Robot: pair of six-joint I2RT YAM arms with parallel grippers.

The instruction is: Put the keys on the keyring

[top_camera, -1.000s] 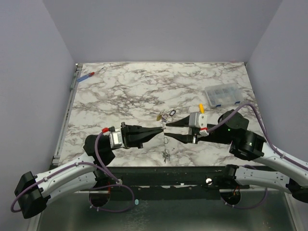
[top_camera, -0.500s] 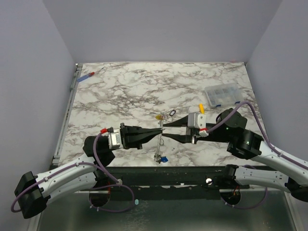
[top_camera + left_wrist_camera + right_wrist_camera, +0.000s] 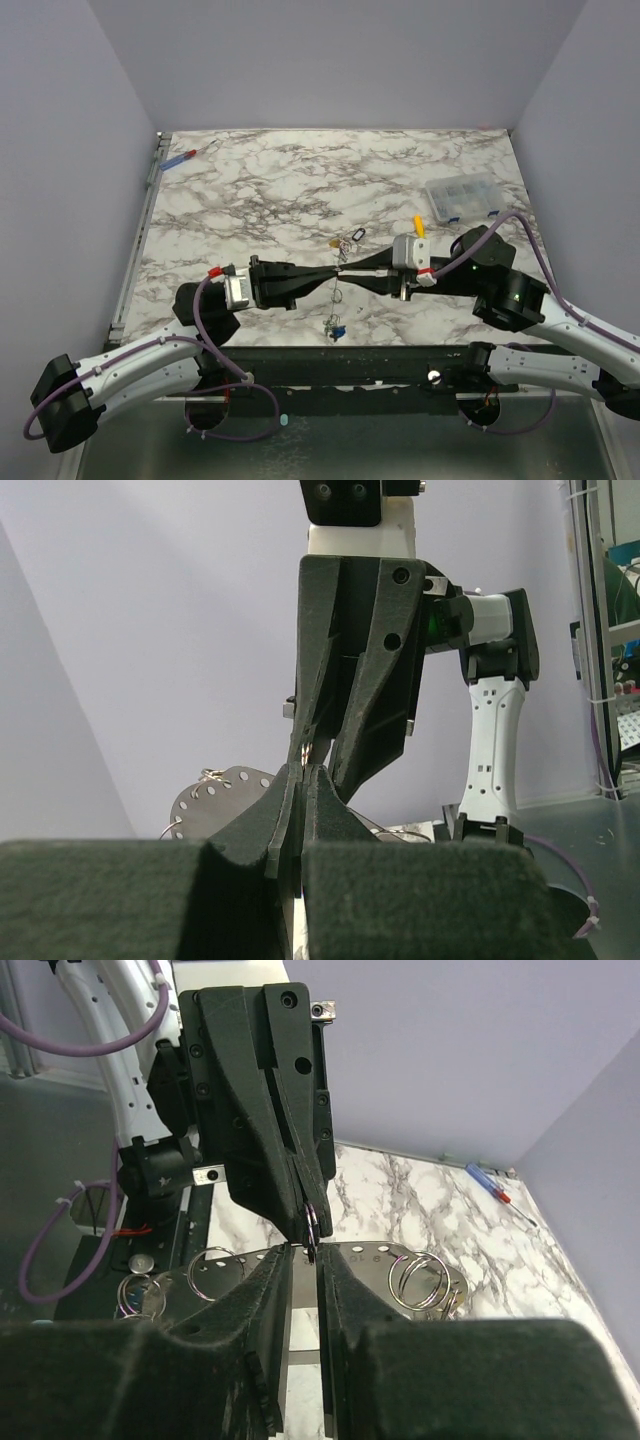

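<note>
My two grippers meet tip to tip above the near middle of the table. My left gripper (image 3: 331, 273) (image 3: 303, 776) is shut on the thin silver keyring (image 3: 338, 292). My right gripper (image 3: 346, 271) (image 3: 302, 1256) has its jaws drawn in around the same ring (image 3: 312, 1228), with a narrow gap left between the pads. A small bunch of keys (image 3: 335, 327), one with a blue cap, dangles at the near end of a metal plate. A yellow-capped key (image 3: 331, 242) hangs at the plate's far end.
A perforated grey metal plate (image 3: 385, 1258) carrying small split rings (image 3: 420, 1280) lies below the tips. A clear compartment box (image 3: 462, 198) sits at the right. A yellow-handled screwdriver (image 3: 418, 225) lies by the right wrist. A red-and-blue screwdriver (image 3: 180, 157) lies at the far left corner.
My right gripper was open; its jaws have now closed at the left gripper's tips. The hanging keys have swung a little left, and the blue cap has come into view.
</note>
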